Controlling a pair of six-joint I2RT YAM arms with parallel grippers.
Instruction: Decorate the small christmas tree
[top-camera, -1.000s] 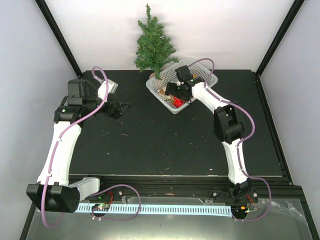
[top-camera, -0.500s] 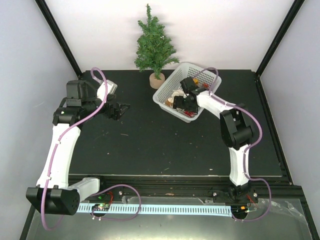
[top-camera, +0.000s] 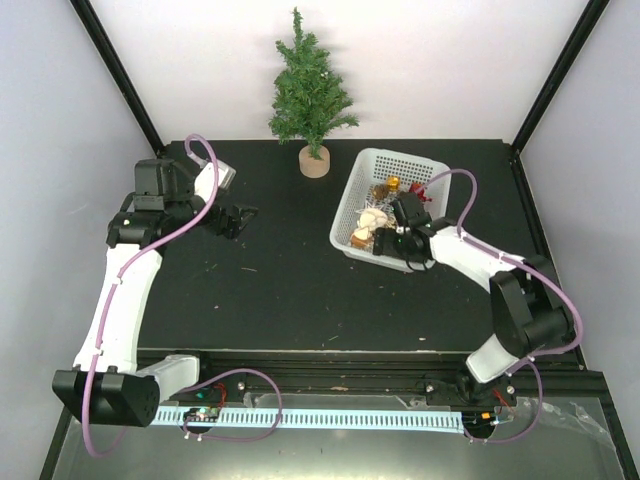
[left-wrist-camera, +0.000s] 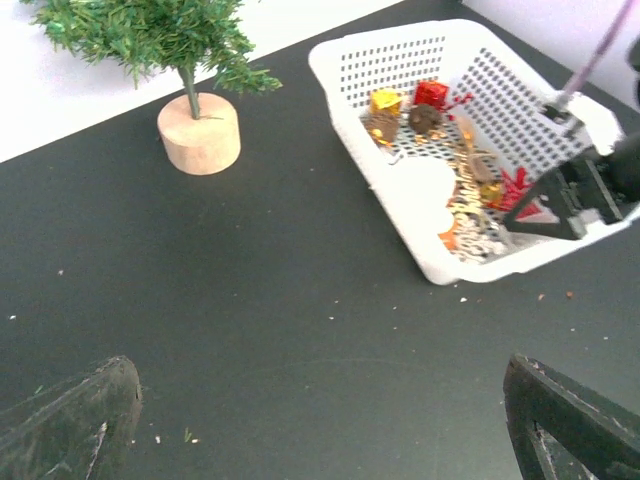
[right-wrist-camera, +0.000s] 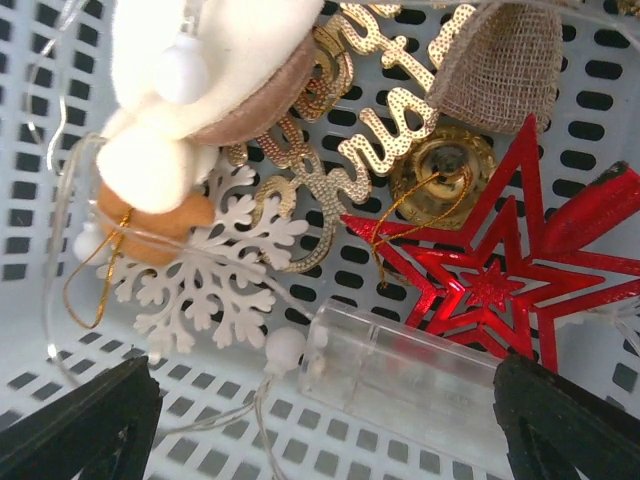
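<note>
Right fingers (top-camera: 402, 243): wide, empty, in basket (top-camera: 348, 200), 4 o'clock of tree (top-camera: 310, 95). Left fingers (top-camera: 238, 220): wide, empty. Hazard: light wire (right-wrist-camera: 285, 350) likely snags star (right-wrist-camera: 490, 280) on lifting.

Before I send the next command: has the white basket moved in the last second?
Yes. The white basket has slid toward the near right, away from the small christmas tree, which stays put.
</note>
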